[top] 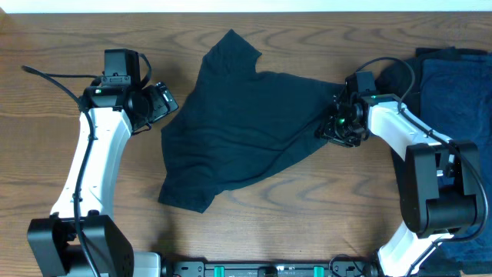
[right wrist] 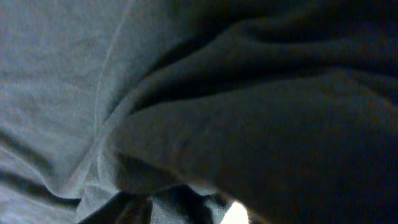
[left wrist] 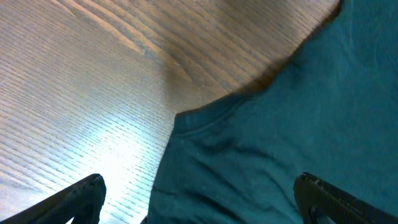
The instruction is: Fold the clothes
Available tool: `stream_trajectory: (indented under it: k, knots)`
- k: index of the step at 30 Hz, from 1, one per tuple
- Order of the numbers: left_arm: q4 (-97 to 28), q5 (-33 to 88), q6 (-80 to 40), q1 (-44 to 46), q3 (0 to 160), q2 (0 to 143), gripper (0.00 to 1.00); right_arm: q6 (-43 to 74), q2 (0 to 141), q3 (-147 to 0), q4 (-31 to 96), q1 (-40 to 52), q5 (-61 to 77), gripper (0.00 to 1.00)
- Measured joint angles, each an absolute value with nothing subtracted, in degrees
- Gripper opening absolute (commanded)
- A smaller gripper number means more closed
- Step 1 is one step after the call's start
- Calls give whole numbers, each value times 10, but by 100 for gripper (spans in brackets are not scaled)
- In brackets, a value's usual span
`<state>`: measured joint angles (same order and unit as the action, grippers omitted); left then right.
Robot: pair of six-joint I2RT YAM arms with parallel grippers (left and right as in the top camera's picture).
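Observation:
A black short-sleeved T-shirt (top: 238, 123) lies spread and rumpled on the wooden table (top: 307, 223), one sleeve pointing to the far edge. My left gripper (top: 163, 104) hovers at the shirt's left edge. Its fingers (left wrist: 81, 198) stand wide open over the hem (left wrist: 205, 121) with nothing between them. My right gripper (top: 336, 125) is at the shirt's right corner, where the cloth is drawn to a point, and it is closing on that cloth. In the right wrist view bunched dark fabric (right wrist: 186, 124) fills everything and hides most of the fingers. More clothes, navy blue (top: 453, 85), lie piled at the right.
The navy pile runs along the table's right edge, with a further dark garment (top: 469, 246) at the near right beside the right arm's base (top: 442, 208). Bare wood (left wrist: 93, 74) shows left of the shirt and in front of it.

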<state>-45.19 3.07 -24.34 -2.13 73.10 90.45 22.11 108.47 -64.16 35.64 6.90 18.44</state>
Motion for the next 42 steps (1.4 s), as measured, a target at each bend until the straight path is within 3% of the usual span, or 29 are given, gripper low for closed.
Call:
stream_trajectory:
  k: [3,6,17,23,28,36,39,42]
  knots:
    - [-452,31,-243,-21,731,905,98,223,1085,-637,353,69,184,14]
    - [-452,31,-243,-21,731,905,98,226,1085,-636,366,69,185,11]
    - [-452,31,-243,-21,731,905,98,226,1082,-753,612,69,185,21]
    - [-452,31,-243,-21,731,905,98,228,1072,-771,683,70,185,25]
    - [-452,31,-243,-21,731,905,98,229,1072,-771,684,70,180,20]
    - [-452,31,-243,-21,731,905,98,230,1072,-748,666,70,141,24]
    - [-452,31,-243,-21,731,905,98,233,1072,-718,627,73,132,36]
    - [-451,30,-243,-21,731,905,98,232,1072,-677,561,80,129,38]
